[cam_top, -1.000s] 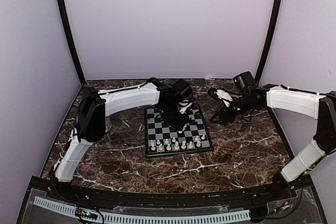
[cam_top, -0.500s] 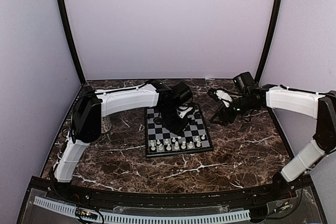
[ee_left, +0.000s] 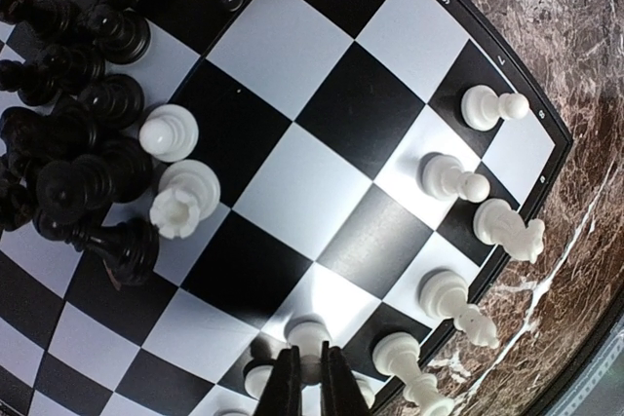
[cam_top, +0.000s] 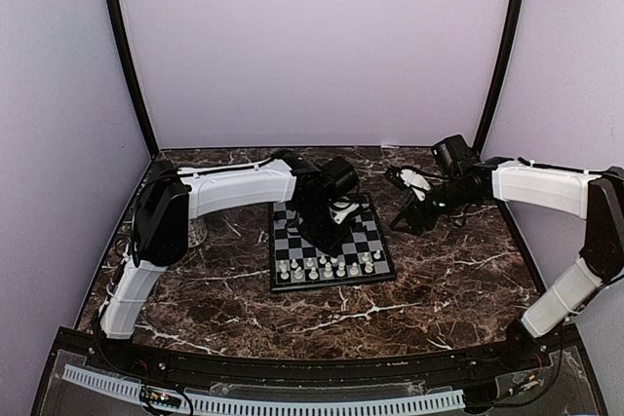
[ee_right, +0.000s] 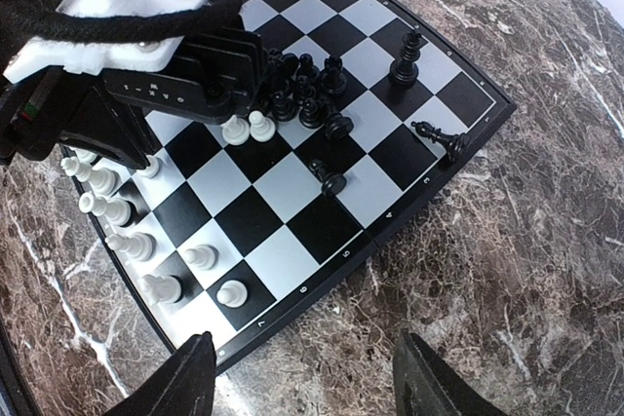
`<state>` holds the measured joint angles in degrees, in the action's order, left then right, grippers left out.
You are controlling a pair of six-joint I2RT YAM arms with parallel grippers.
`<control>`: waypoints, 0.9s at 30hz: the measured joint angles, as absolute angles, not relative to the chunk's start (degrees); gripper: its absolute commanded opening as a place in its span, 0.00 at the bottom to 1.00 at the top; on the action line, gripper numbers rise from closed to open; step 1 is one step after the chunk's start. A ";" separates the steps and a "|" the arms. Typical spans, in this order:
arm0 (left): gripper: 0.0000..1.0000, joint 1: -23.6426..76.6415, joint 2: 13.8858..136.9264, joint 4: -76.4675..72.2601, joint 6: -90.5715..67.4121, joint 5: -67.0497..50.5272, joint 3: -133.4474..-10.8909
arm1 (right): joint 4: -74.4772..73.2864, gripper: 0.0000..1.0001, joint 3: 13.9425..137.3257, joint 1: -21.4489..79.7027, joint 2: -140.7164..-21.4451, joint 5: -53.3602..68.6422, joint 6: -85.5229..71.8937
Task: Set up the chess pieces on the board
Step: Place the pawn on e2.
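While shut, left hand (ee_left: pixel 311 362) near pawn (ee_left: pixel 307 331)

From above, the left claw (cam_top: pixel 330 233) and its arm cover the middle of the board (cam_top: pixel 372 241), hiding the squares beneath. The white pieces (cam_top: pixel 327 266) along the board's near edge are too small to name. In the left wrist view, the board runs off the left and bottom edges.

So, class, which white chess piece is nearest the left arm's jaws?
The white piece directly ahead of the left gripper, in line with its shut jaws. The other white pieces stand off to either side.
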<state>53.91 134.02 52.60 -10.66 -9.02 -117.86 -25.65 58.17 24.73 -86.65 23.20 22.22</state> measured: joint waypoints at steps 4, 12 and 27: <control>0.04 53.91 133.99 52.12 -10.68 -9.19 -117.69 | -25.71 0.63 58.17 24.73 -86.65 23.20 22.22; 0.08 53.91 133.99 51.88 -10.70 -9.26 -117.67 | -25.71 0.63 58.17 24.73 -86.65 23.18 22.22; 0.07 53.91 133.99 50.59 -10.90 -10.09 -117.25 | -25.71 0.64 58.17 24.73 -86.67 23.20 22.22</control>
<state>53.91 133.99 50.59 -10.90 -10.09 -117.25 -25.71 58.17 24.73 -86.67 23.20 22.22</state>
